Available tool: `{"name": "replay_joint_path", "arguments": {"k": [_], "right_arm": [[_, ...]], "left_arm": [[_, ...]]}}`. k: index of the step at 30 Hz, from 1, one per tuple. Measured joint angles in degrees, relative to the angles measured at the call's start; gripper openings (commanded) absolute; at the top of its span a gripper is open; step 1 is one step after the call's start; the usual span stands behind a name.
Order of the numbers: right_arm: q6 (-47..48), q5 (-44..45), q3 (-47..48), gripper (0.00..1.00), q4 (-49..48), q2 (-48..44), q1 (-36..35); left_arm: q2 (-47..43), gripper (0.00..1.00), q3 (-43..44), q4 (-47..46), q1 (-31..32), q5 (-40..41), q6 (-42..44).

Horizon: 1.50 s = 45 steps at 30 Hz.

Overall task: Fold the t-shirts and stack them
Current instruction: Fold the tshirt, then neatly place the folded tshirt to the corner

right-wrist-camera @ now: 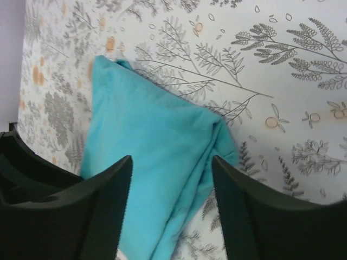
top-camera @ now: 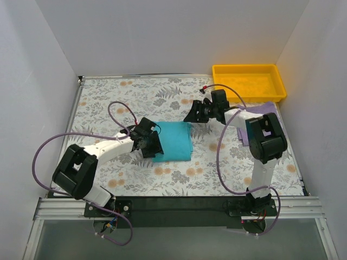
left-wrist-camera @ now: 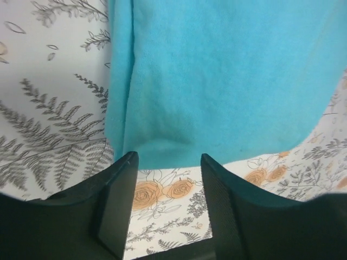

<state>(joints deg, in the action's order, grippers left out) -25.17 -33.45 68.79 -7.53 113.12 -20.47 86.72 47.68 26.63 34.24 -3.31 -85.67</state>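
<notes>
The teal t-shirt (top-camera: 173, 141) lies folded into a small rectangle in the middle of the floral table. My left gripper (top-camera: 153, 145) is open and empty at its left edge; in the left wrist view the teal cloth (left-wrist-camera: 217, 81) lies just beyond the fingertips (left-wrist-camera: 122, 179). My right gripper (top-camera: 191, 115) is open and empty, hovering above the shirt's far right corner; the right wrist view shows the teal cloth (right-wrist-camera: 157, 162) below between the fingers. The lavender t-shirt (top-camera: 267, 111) lies at the right, mostly hidden behind the right arm.
A yellow plastic tray (top-camera: 249, 81) stands at the back right corner. White walls enclose the table on three sides. Purple cables loop from both arms over the table.
</notes>
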Motion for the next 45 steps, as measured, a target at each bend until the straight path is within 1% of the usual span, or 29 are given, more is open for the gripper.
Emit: {"name": "replay_joint_path", "arguments": {"k": [1, 2, 4, 5, 6, 7, 9, 11, 15, 18, 20, 23, 25, 26, 28, 29, 34, 35, 39, 45], "right_arm": [[0.5, 0.9, -1.1, 0.62, 1.0, -2.8, 0.0], [1.3, 1.9, -1.9, 0.64, 2.2, -5.5, 0.0], [2.2, 3.5, -2.5, 0.65, 5.0, -9.6, -0.2], [2.8, 4.6, -2.9, 0.65, 6.1, -11.7, -0.4], [3.1, 5.7, -3.6, 0.65, 7.2, -13.3, -0.7], [3.2, 7.0, -4.5, 0.65, 8.3, -14.7, -1.2], [3.0, 9.7, -6.7, 0.65, 10.8, -16.8, -2.8], [2.3, 12.5, -9.7, 0.65, 13.1, -18.4, -5.0], [-0.5, 16.8, -14.3, 0.65, 17.6, -20.3, -8.9], [-2.1, 20.2, -16.3, 0.65, 20.8, -23.0, -9.7], [-2.6, 23.4, -17.2, 0.67, 22.9, -26.1, -9.5], [-2.8, 27.2, -17.8, 0.71, 26.2, -31.6, -8.7], [-2.8, 29.2, -18.5, 0.73, 28.3, -35.6, -8.0], [-2.9, 30.2, -19.0, 0.76, 29.2, -37.5, -7.5], [-3.2, 32.0, -20.2, 0.79, 31.4, -41.0, -6.6], [-3.4, 32.9, -20.9, 0.81, 32.4, -42.7, -6.1], [-4.9, 35.5, -24.4, 0.84, 37.6, -48.8, -4.3], [-5.3, 36.1, -24.7, 0.86, 38.8, -49.6, -4.1], [-7.5, 38.2, -26.3, 0.9, 41.9, -52.8, -3.2], [-9.5, 39.2, -28.9, 0.9, 44.5, -57.4, -2.3]], "left_arm": [[-1.1, 0.52, 0.6, 1.3, 0.0, 1.0, -0.1], [-2.4, 0.6, 1.4, 2.8, 0.0, 2.1, -0.2], [-5.0, 0.66, 3.5, 5.4, 0.0, 4.3, -0.2], [-6.2, 0.71, 4.3, 6.3, 0.0, 5.2, -0.3], [-7.6, 0.74, 5.3, 7.3, 0.0, 6.2, -0.3], [-9.1, 0.74, 6.1, 8.2, 0.0, 7.1, -0.3], [-11.8, 0.81, 7.3, 9.6, 0.0, 8.6, 0.0], [-13.9, 0.82, 7.9, 10.3, 0.0, 9.5, 0.5], [-16.8, 0.82, 7.9, 11.8, 0.0, 10.4, 2.8], [-17.7, 0.82, 7.8, 11.9, 0.8, 11.2, 5.8], [-17.7, 0.82, 7.8, 11.7, 2.9, 12.3, 8.0], [-15.7, 0.82, 8.2, 11.0, 8.7, 14.3, 11.0], [-12.8, 0.82, 9.6, 10.8, 13.6, 16.2, 13.0], [-10.9, 0.81, 10.4, 10.3, 15.8, 17.1, 14.1], [-6.9, 0.78, 12.2, 9.4, 20.3, 19.2, 16.4], [-5.0, 0.75, 13.1, 8.7, 22.2, 20.2, 17.7], [4.1, 0.69, 16.8, 5.7, 30.7, 25.4, 24.2], [6.1, 0.68, 17.6, 5.1, 31.9, 26.3, 25.5], [12.0, 0.64, 18.4, 1.4, 35.3, 28.0, 29.5], [19.0, 0.61, 18.9, -2.2, 35.8, 30.8, 33.5]]}}
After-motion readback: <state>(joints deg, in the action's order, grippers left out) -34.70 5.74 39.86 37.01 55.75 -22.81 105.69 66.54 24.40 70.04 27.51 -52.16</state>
